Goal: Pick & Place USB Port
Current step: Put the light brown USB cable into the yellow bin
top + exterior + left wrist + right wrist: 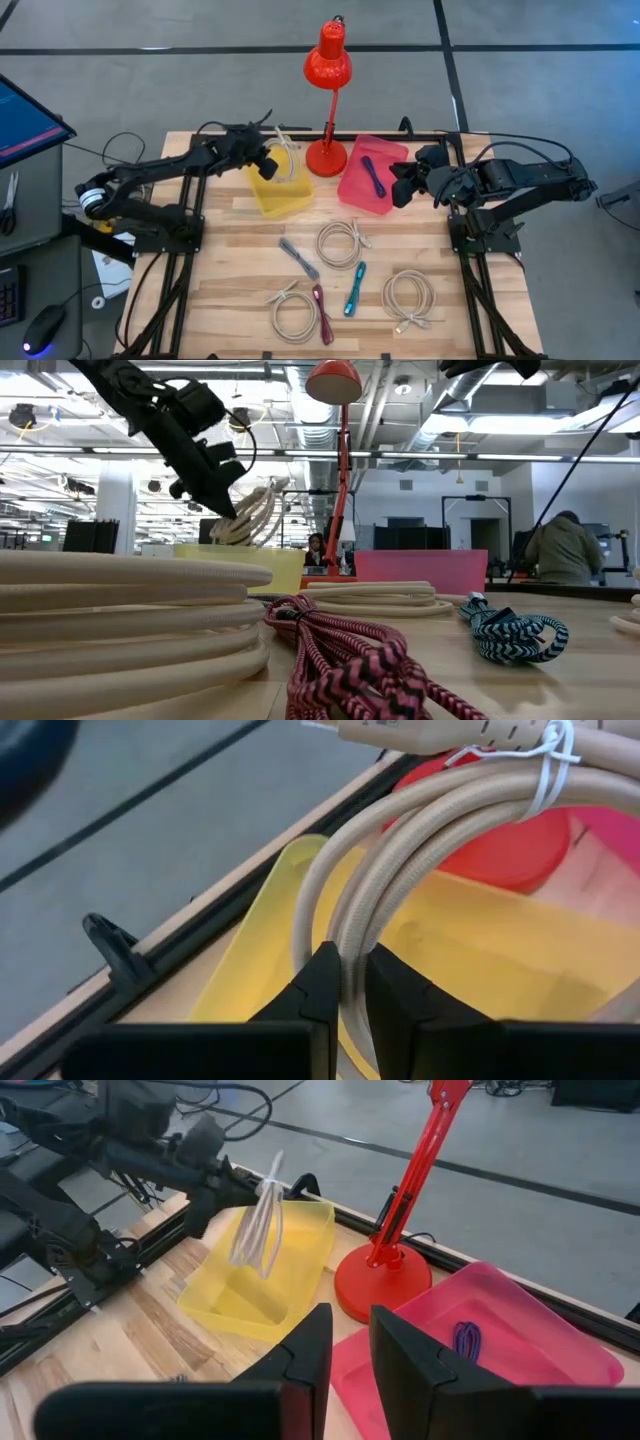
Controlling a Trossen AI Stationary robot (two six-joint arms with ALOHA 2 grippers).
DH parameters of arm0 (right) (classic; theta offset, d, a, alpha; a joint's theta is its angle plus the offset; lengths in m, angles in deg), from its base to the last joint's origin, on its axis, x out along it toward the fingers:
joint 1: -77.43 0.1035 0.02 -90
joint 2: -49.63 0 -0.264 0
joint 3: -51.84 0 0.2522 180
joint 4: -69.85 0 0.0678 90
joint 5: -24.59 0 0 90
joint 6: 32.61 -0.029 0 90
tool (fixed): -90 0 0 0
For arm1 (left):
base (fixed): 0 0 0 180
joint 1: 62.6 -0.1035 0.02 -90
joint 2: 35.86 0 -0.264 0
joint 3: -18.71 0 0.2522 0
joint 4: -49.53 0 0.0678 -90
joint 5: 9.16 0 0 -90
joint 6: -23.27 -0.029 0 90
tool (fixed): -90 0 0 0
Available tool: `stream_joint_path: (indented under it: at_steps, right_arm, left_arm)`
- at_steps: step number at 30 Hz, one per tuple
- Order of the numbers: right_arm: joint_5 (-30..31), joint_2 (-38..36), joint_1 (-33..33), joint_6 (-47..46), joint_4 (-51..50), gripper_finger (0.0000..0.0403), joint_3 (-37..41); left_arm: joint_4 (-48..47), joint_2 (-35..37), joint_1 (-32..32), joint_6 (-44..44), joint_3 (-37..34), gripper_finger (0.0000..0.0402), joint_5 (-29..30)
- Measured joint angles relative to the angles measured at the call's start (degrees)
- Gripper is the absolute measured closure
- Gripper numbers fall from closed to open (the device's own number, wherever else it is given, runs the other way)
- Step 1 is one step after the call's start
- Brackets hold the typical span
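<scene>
Pinching a coiled beige cable point(400, 850) between its two dark fingers point(320, 990), the left gripper point(268, 160) is hanging over the yellow bin point(285, 195) at upper centre of the high view — the jaws are pressed onto a few strands and the loop is dangling clear of the bin floor, as the right wrist view is showing. A white tie point(548, 765) is binding the coil, so it looks set to drop as one bundle.

To do this well, I'd judge the arm is wanting to go lower first, centring the loop between the bin walls before the jaws are spreading; let go from here and the springy coil may be catching the rim or the red lamp point(328, 70) just beside it.

Over at right of the high view, the right gripper point(400, 185) is waiting by the pink bin point(385, 195), its jaws nearly together on nothing; a purple cable point(372, 175) is lying inside. More cables — beige coils point(340, 243), a teal one point(355, 290), a magenta one point(322, 312) — are sitting at lower centre of the table point(235, 260).
</scene>
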Motion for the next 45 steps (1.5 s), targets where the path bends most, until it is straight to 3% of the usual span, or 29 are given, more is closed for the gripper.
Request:
stream_joint_path:
  at_steps: [9, 18, 26, 35, 45]
  right_arm:
    - [-0.02, 0.0, 0.0, 0.0, -0.01, 0.0339, 0.0]
    - [-0.04, 0.0, 0.0, 0.02, -0.04, 0.0339, 0.0]
    - [-0.04, 0.0, 0.0, 0.53, -0.07, 0.0339, 0.0]
    - [-0.15, 0.0, 0.0, 0.57, -0.24, 0.0339, 0.0]
    - [-0.17, 0.0, 0.0, 0.55, -0.26, 0.0339, 0.0]
  left_arm:
    - [-0.77, -4.46, -1.35, 1.96, 0.0, 0.0372, 0.14]
    - [-7.96, -6.0, -1.31, 3.45, 0.0, 0.0372, 0.15]
    - [-8.06, -7.52, -3.65, 3.27, -0.21, 0.0372, 0.13]
    - [-7.06, -14.12, -5.73, 3.27, -1.84, 0.0383, -1.97]
    - [-3.2, -13.18, -5.68, 4.5, -1.84, 0.0326, -1.97]
